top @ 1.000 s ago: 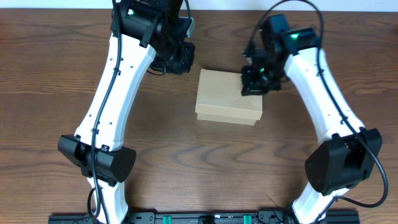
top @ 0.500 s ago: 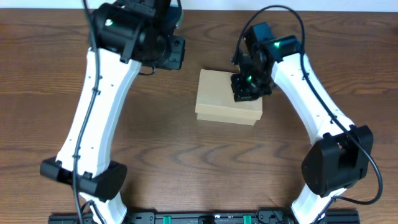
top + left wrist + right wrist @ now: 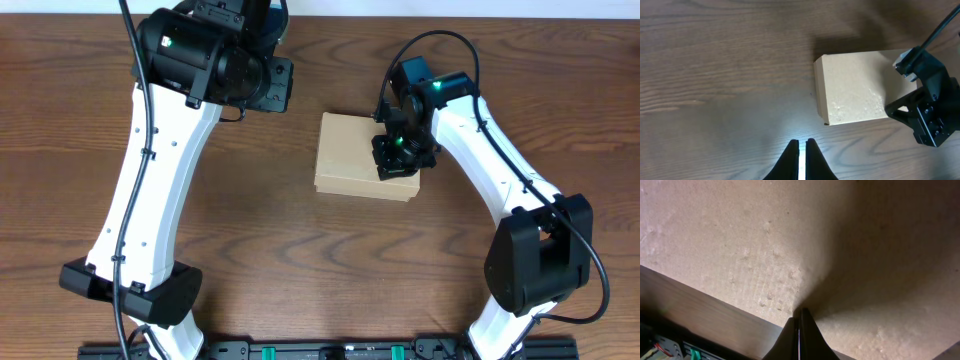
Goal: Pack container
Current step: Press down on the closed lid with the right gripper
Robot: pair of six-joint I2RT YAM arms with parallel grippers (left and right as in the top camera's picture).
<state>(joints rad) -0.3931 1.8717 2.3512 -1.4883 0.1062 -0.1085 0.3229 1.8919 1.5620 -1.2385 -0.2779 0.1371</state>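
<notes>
The container (image 3: 352, 155) is a plain tan cardboard box with its flap lid down, lying in the middle of the wooden table. It also shows in the left wrist view (image 3: 852, 87), and its lid fills the right wrist view (image 3: 790, 245). My right gripper (image 3: 397, 160) is shut and empty, with its fingertips (image 3: 801, 311) pressed against the lid near the box's right end. My left gripper (image 3: 801, 142) is shut and empty, held above bare table to the left of the box, under the arm's black wrist (image 3: 262, 85).
The brown wooden table (image 3: 300, 260) surrounds the box. The right arm's white links (image 3: 500, 170) reach over from the right. The left arm's white links (image 3: 160, 190) run down the left side. A black rail (image 3: 320, 350) lies along the front edge.
My right gripper has moved left and down onto the right part of the box lid. My left arm has drawn back to the left, away from the box.
</notes>
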